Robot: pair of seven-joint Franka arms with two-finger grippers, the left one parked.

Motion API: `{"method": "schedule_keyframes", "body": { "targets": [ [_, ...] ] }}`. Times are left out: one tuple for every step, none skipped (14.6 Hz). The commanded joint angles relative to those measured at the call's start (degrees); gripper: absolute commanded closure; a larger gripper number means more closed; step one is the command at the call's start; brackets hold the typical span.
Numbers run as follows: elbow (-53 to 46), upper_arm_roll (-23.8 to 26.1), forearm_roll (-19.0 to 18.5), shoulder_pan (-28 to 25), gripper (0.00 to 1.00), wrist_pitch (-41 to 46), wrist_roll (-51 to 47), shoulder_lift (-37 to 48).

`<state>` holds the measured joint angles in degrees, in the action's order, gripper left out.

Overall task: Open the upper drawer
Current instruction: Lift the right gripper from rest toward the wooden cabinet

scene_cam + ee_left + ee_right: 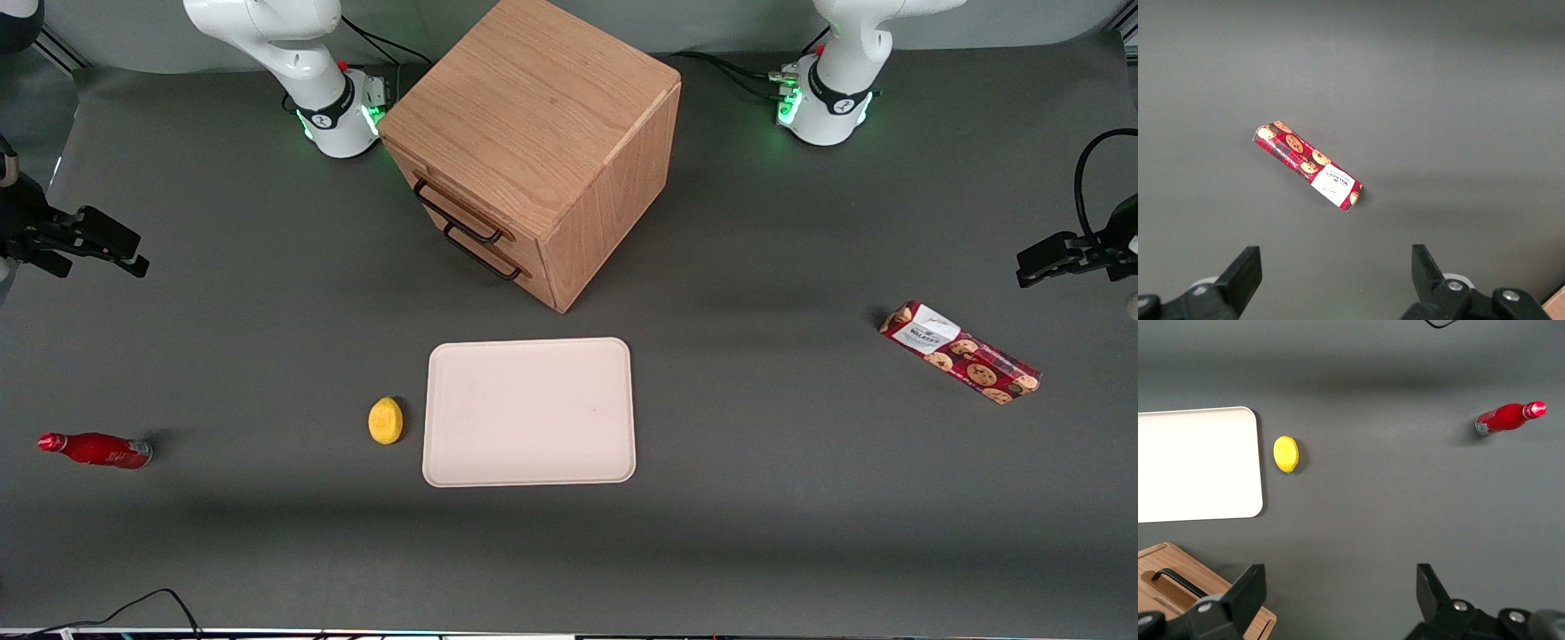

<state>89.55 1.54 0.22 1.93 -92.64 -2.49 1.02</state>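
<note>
Front view: a lemon (386, 420) lies just beside a pale tray (530, 412), a red bottle (96, 450) lies nearer the camera than the gripper (107, 252), and a cookie box (959, 352) sits toward the parked arm's end. The upper drawer (458, 214) is shut in the oak cabinet (533, 142), well apart from the gripper.

Right wrist view: the gripper (1338, 597), fingers spread and empty, hangs over bare table (1391, 507) well away from the drawer handle (1178, 581).
</note>
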Motion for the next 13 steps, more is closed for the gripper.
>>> {"method": "schedule_keyframes", "body": {
  "targets": [
    [-1.2, 0.0, -1.2, 0.0, 0.0, 0.6, -1.1, -0.7],
    [-1.4, 0.0, -1.2, -0.1, 0.0, 0.7, -1.3, -0.7],
    [-1.4, 0.0, -1.2, -0.1, 0.0, 0.7, -1.3, -0.7],
    [-1.3, 0.0, -1.2, 0.0, 0.0, 0.7, -1.2, -0.7],
    [-1.3, -0.1, -1.2, 0.0, 0.0, 0.8, -0.8, -0.7],
    [-1.3, -0.6, -1.1, 0.0, 0.0, 0.8, -0.5, -1.0],
    [-0.9, -0.7, -1.1, 0.2, 0.0, 0.9, -0.6, -1.1],
    [-1.0, -0.6, -1.1, -0.1, 0.0, 1.0, -0.8, -1.4],
    [-1.0, -0.3, -1.1, -0.5, 0.0, 2.4, -0.2, -1.5],
    [-1.4, 0.0, -1.1, -1.0, 0.0, 3.4, 1.1, -2.3],
    [-1.5, 0.1, -1.0, -1.2, 0.0, 3.5, 2.4, -2.9],
    [-1.4, 0.3, -0.8, -1.9, 0.0, 3.5, 3.5, -3.1],
    [-1.4, 0.6, -0.7, -2.5, 0.0, 3.9, 5.7, -3.1]
  ]
}}
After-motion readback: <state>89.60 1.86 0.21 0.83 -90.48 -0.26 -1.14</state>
